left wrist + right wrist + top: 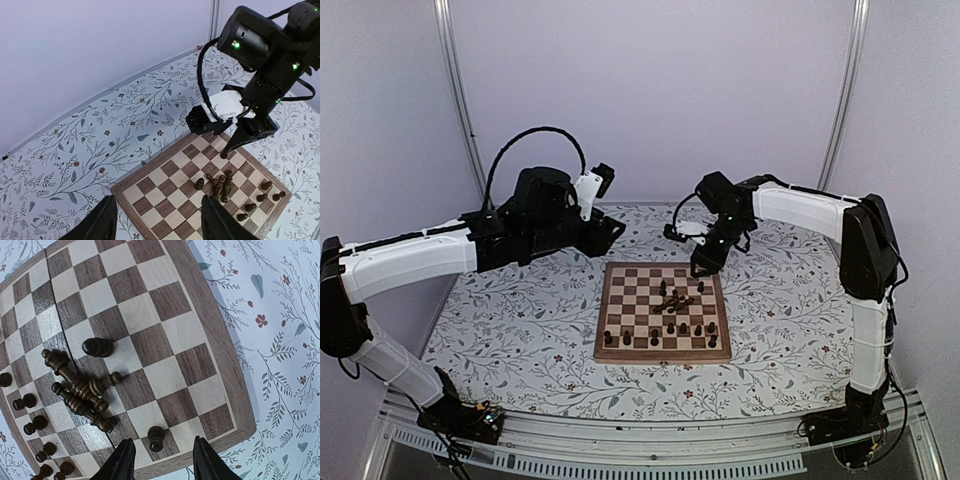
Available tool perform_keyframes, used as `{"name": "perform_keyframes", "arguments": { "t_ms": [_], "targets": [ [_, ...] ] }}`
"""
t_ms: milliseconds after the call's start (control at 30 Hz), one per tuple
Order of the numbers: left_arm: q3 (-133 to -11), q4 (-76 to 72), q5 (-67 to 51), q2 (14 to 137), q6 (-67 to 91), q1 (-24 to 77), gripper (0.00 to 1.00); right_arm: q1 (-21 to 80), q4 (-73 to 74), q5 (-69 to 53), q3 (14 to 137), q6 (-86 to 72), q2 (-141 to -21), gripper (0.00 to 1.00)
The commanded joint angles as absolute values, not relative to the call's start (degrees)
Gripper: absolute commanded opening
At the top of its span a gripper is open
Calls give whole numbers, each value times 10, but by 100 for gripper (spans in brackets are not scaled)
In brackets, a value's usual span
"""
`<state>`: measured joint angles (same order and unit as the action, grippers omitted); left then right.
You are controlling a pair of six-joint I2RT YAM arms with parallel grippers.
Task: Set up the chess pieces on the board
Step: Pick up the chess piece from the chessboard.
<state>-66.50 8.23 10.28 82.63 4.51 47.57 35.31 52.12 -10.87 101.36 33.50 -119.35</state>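
The wooden board [630, 290] lies mid-table. Several dark chess pieces stand in a row [655, 337] along its near edge. A few more lie in a pile [677, 300] near the middle, also seen in the right wrist view [80, 390]. My right gripper [703, 268] is low over the board's far right corner, open. One small piece [156, 437] stands upright just ahead of its gripper [162, 465], untouched. My left gripper [617, 228] hangs open and empty above the table beyond the board's far left corner. In its own view the left gripper [160, 222] looks down on the board [165, 185].
The floral table surface [520, 330] surrounds the board on all sides. Another piece [97, 346] stands alone beside the pile. The right arm [260, 60] with its white camera bracket fills the upper right of the left wrist view. Pale walls and metal posts [460, 100] close the back.
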Motion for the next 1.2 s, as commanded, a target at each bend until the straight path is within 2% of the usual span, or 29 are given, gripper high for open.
{"name": "perform_keyframes", "arguments": {
  "t_ms": [0, 300, 500, 700, 967, 1167],
  "targets": [
    [-679, 81, 102, 811, 44, 475, 59, 343, 505, -104, 981, 326, -1180, 45],
    [-679, 82, 102, 811, 44, 476, 59, 343, 506, -102, 976, 323, -1198, 47],
    [-679, 82, 102, 811, 43, 476, 59, 343, 512, -106, 987, 321, -1214, 43],
    [-679, 82, 101, 809, 42, 477, 59, 343, 519, -117, 988, 323, -1222, 35],
    [-679, 82, 101, 809, 41, 478, 59, 343, 530, -121, 1001, 323, -1223, 11],
    [-679, 82, 103, 809, 41, 478, 59, 363, 542, -112, 1008, 335, -1188, 6]
  ]
}}
